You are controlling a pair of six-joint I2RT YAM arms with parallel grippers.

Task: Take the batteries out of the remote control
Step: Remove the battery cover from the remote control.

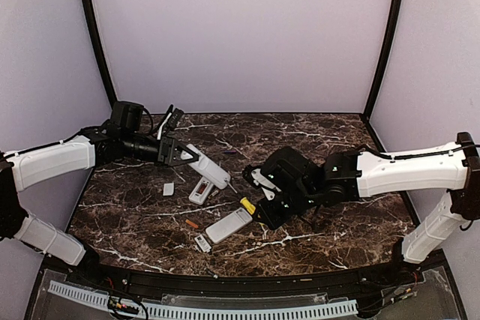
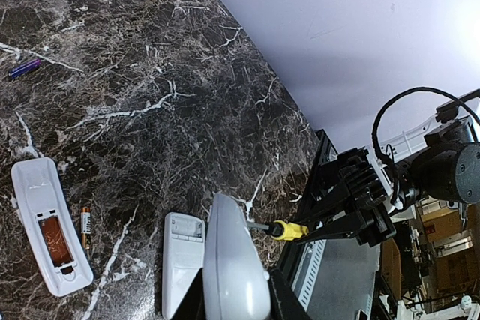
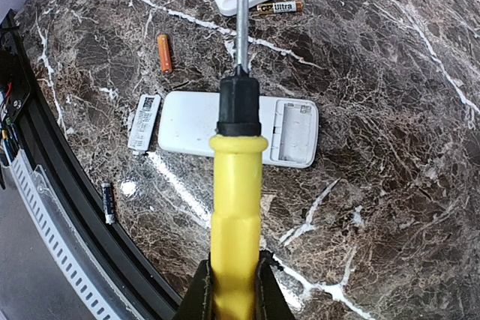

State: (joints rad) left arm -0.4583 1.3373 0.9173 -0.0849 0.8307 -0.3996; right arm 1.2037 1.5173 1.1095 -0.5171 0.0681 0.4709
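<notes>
My left gripper (image 1: pixel 182 155) (image 2: pixel 236 294) is shut on the end of a light grey remote control (image 1: pixel 208 168) (image 2: pixel 234 260), held above the table. Below it lies a second remote (image 1: pixel 201 190) (image 2: pixel 45 237) with its compartment open and no battery inside. A battery (image 2: pixel 85 222) (image 3: pixel 278 7) lies beside that remote. A third remote (image 1: pixel 229 225) (image 3: pixel 195 121) lies flat with an empty compartment. An orange battery (image 1: pixel 192 223) (image 3: pixel 164 52) rests loose nearby. My right gripper (image 1: pixel 262 211) (image 3: pixel 234 294) is shut on the yellow-handled screwdriver (image 1: pixel 247 205) (image 3: pixel 236 207), its shaft pointing toward the held remote.
A small white cover (image 1: pixel 168 189) lies left of the remotes. A labelled cover (image 1: pixel 202 243) (image 3: pixel 144 121) sits near the front edge. A dark battery (image 3: pixel 109 201) lies by the black table rim (image 3: pixel 45 185), and a purple one (image 2: pixel 24 68) lies farther off.
</notes>
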